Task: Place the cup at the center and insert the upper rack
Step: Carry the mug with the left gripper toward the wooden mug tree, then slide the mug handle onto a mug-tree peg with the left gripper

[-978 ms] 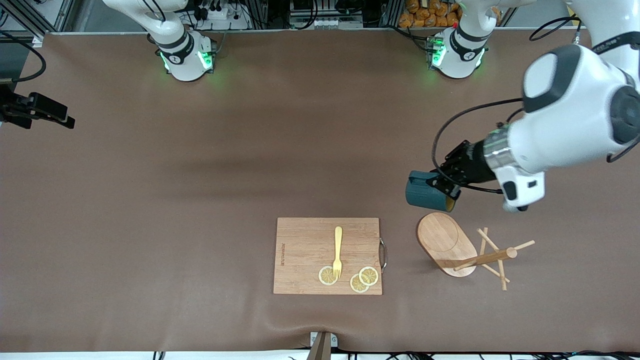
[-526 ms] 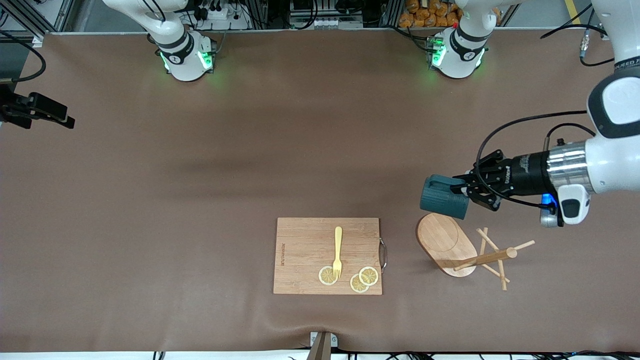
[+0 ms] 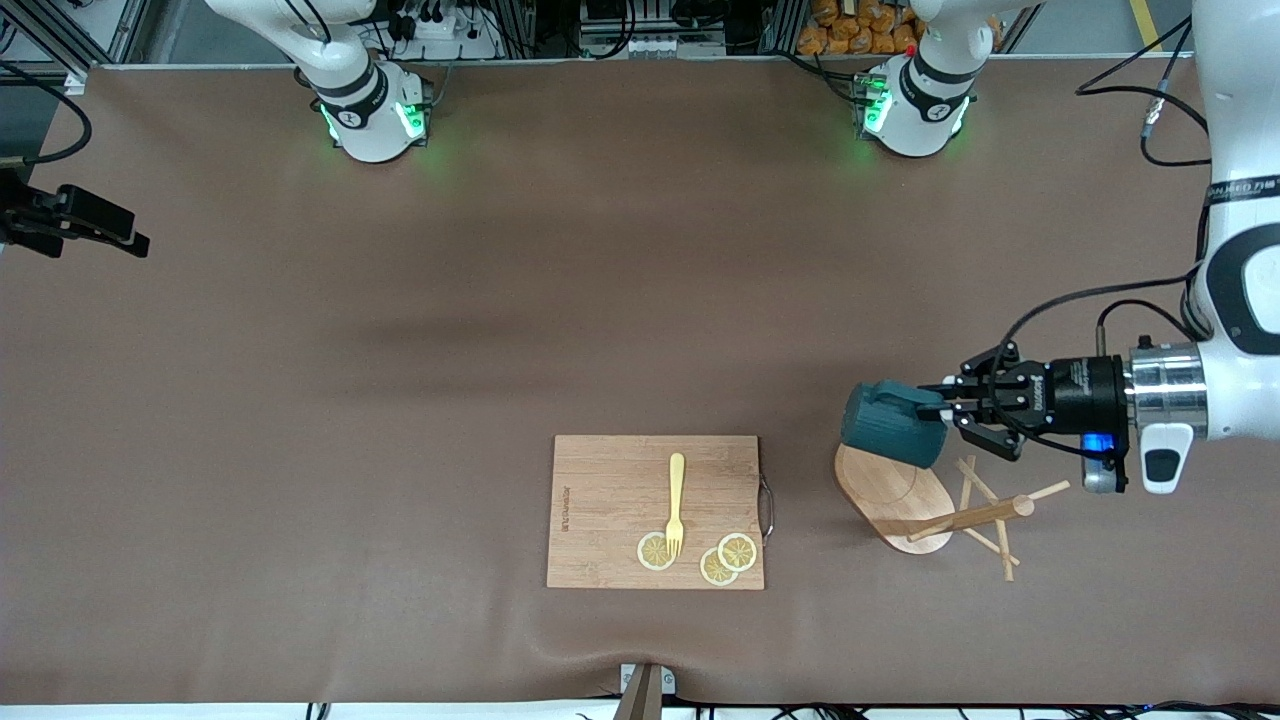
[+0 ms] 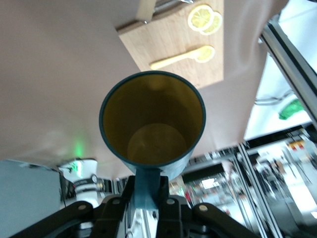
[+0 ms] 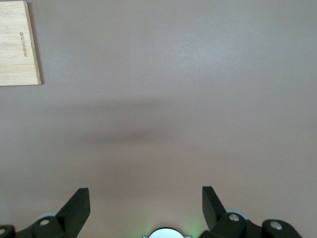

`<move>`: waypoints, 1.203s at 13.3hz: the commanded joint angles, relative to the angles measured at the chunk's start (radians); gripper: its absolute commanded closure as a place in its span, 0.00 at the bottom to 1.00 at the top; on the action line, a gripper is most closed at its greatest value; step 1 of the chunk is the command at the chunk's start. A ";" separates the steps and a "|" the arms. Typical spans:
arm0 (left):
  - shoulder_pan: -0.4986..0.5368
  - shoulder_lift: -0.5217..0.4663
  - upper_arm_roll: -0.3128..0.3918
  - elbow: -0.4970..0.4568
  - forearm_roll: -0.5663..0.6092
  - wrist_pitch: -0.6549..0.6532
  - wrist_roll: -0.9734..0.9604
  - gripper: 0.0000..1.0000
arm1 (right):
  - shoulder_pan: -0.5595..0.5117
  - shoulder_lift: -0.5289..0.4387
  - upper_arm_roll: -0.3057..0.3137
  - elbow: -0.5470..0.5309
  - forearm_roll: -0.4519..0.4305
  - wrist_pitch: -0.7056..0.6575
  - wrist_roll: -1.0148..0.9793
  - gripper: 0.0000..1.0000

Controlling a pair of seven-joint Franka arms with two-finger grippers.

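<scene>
Front view: the left gripper point(image 3: 948, 408) holds the cup point(image 3: 890, 424) on its side in the air, fingers pinched on the loop handle. The cup hangs over the edge of the oval base of the upper rack point(image 3: 925, 500). The rack stands upright on the table point(image 3: 400, 350) toward the left arm's end, post pointing up. The cutting board point(image 3: 655, 511) lies beside the rack, apart from it, with a yellow fork point(image 3: 676, 503) and three lemon slices point(image 3: 715, 555) on it.

Left wrist view: the cup's point(image 4: 152, 121) open mouth faces the camera, yellowish-tan inside, and its handle is clamped between the dark fingers point(image 4: 115, 210).

Right wrist view: the right gripper point(image 5: 146, 206) has its fingers spread wide with nothing between them, over bare table. One corner of the board point(image 5: 19, 44) shows. The right arm waits.
</scene>
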 commanded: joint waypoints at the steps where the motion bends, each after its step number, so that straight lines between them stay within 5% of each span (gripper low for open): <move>1: 0.034 0.040 -0.012 0.009 -0.054 -0.031 0.043 1.00 | -0.023 0.003 0.016 0.015 0.001 -0.008 -0.004 0.00; 16: 0.136 0.135 -0.015 0.015 -0.131 -0.120 0.184 1.00 | -0.023 0.003 0.016 0.015 0.001 -0.008 -0.004 0.00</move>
